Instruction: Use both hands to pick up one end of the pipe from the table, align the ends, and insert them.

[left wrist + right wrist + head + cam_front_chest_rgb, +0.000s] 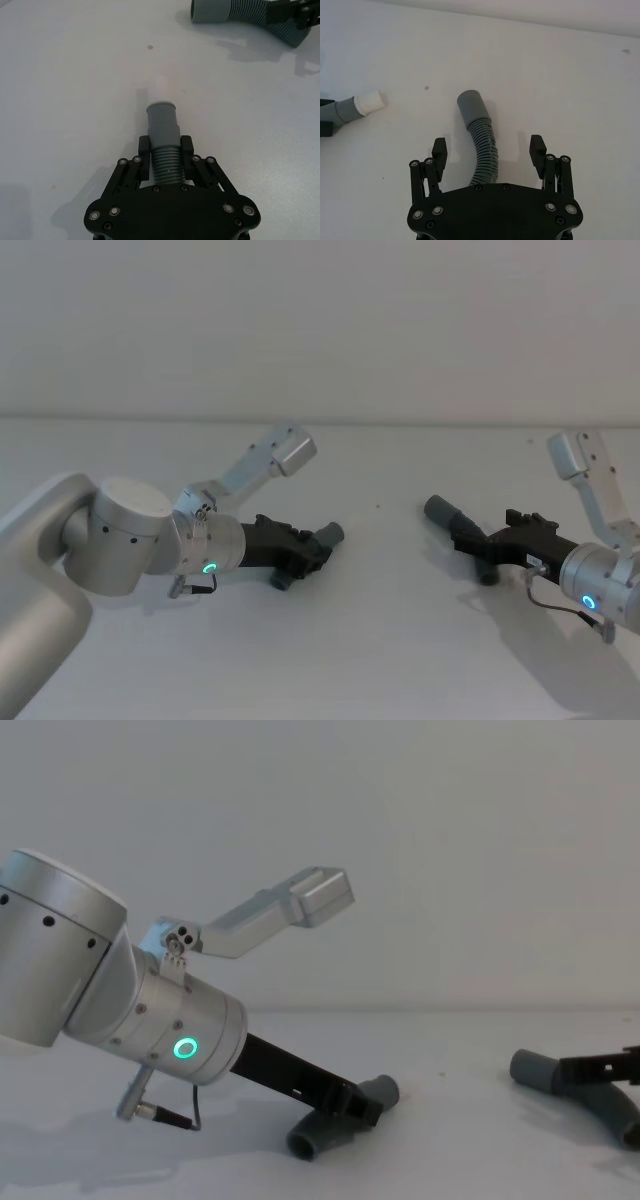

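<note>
Head view, lower left: the silver left arm point(120, 540) lies nearest me. Its left gripper point(303, 558) is clamped on the left hose piece point(328, 536), left of centre on the table point(380, 660).
Head view, right: the right gripper point(478, 545) sits over the right hose piece point(440, 510). The two pieces lie well apart, and their free ends point toward each other.
Left wrist view, bottom centre: the fingers pinch the ribbed middle just behind the left cuff point(162, 122), and a white tip point(161, 90) sticks out beyond it.
Left wrist view, upper right: the right piece's open end faces this way.
Right wrist view, centre: the fingers point(439, 150) are spread wide, one on each side of the ribbed part. They touch neither side, so nothing is held. The piece lies flat and curves up to the right cuff point(471, 106).
Right wrist view, left edge: the white tip points in toward the middle.
Chest view, low centre: the left piece is tilted. Its lower end looks to rest on the table and its cuff is raised.
Chest view, right edge: the right piece lies low on the table.
Step in hand: closing the right gripper, I'd judge.
Doing it well: centre the hose between the fingers and close on the ribs close behind the cuff, so the end won't droop. Lift both pieces clear, then square the white tip to the open cuff before pushing.
</note>
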Motion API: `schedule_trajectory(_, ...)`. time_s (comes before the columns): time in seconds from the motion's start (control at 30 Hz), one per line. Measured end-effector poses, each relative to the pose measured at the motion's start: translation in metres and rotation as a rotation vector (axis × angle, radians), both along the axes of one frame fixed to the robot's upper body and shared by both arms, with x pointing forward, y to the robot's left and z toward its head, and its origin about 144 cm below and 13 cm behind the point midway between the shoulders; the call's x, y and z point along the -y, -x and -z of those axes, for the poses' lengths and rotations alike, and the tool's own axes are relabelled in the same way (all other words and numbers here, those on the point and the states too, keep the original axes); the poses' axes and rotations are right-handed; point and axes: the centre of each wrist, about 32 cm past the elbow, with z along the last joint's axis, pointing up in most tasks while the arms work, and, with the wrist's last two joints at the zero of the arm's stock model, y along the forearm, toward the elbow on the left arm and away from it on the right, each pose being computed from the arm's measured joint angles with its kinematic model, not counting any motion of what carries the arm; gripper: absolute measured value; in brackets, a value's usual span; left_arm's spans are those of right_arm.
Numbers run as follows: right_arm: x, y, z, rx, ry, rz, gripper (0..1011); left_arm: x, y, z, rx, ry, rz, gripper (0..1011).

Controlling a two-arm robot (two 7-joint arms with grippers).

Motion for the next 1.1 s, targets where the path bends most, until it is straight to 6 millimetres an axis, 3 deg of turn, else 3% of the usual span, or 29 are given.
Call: schedule_trajectory(1.1,-0.012,-0.01,0.008,-0.049,0.007,0.006,1000,0.0,0.0,0.0,0.0,0.0,0.0,345)
